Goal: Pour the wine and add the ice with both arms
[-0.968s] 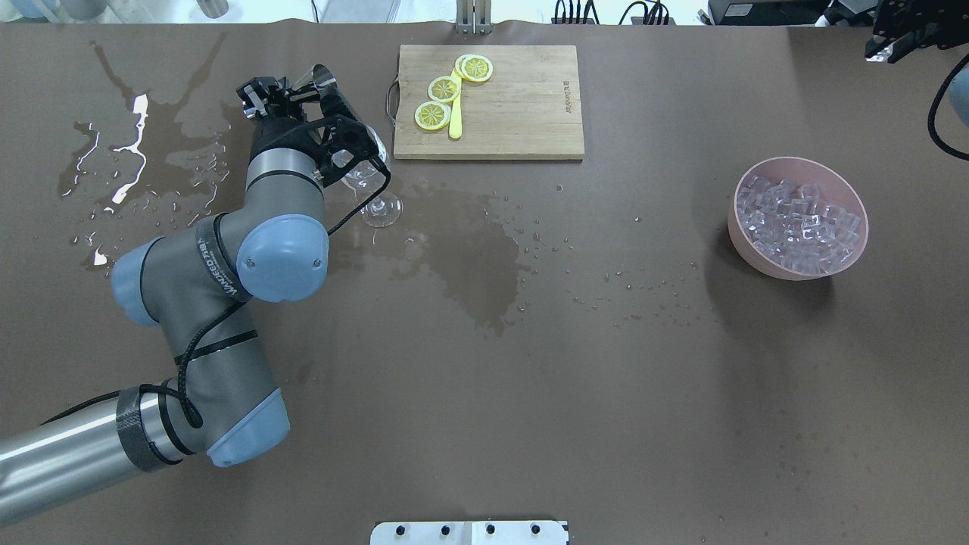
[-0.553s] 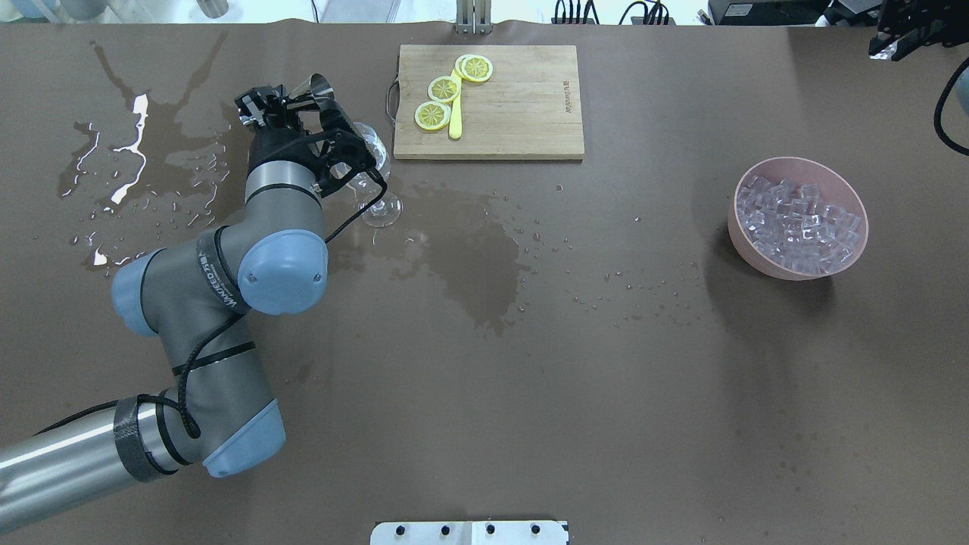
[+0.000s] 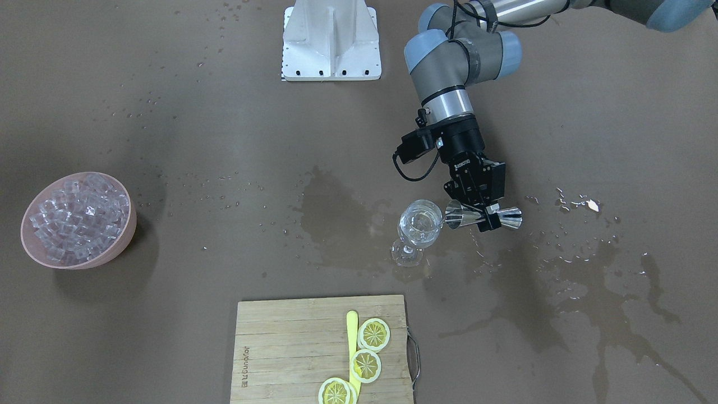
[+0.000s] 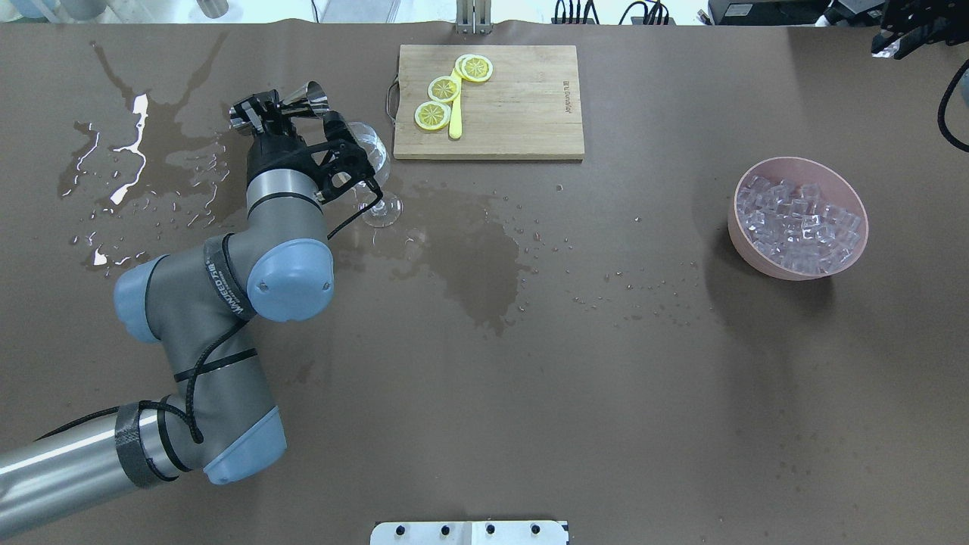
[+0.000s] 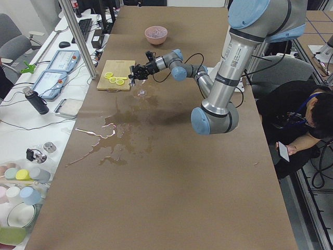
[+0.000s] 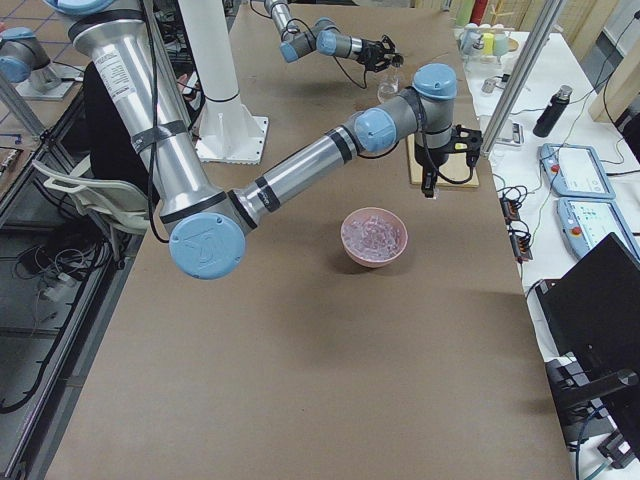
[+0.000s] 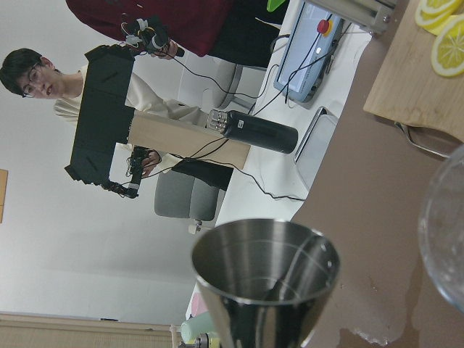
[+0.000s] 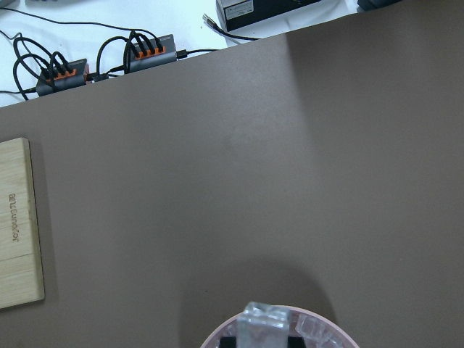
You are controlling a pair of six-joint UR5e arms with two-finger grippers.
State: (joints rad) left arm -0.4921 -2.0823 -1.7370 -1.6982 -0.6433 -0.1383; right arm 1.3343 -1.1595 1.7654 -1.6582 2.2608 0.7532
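Observation:
My left gripper (image 3: 483, 215) is shut on a steel jigger (image 3: 456, 216), held on its side with its mouth just beside the rim of the wine glass (image 3: 419, 226). The glass stands upright on the wet table, with glints of clear wine (image 3: 418, 223) in its bowl. In the left wrist view the jigger (image 7: 264, 279) looks empty inside. The ice (image 4: 799, 219) fills a pink bowl (image 4: 757, 263) at the right. My right gripper (image 4: 901, 34) hangs high at the far right corner, well clear of the bowl. Its fingers are shut on an ice cube.
A wooden cutting board (image 4: 522, 106) with lemon slices (image 4: 443, 89) and a yellow utensil lies behind the glass. Puddles and wet stains (image 4: 469, 257) spread around the glass and to the far left. The white mount (image 3: 331, 39) sits at the robot's edge. People sit beside the table.
My left gripper has drawn the jigger slightly toward me, still beside the glass, and levelled it. The right gripper has drifted slightly to the right at the corner.

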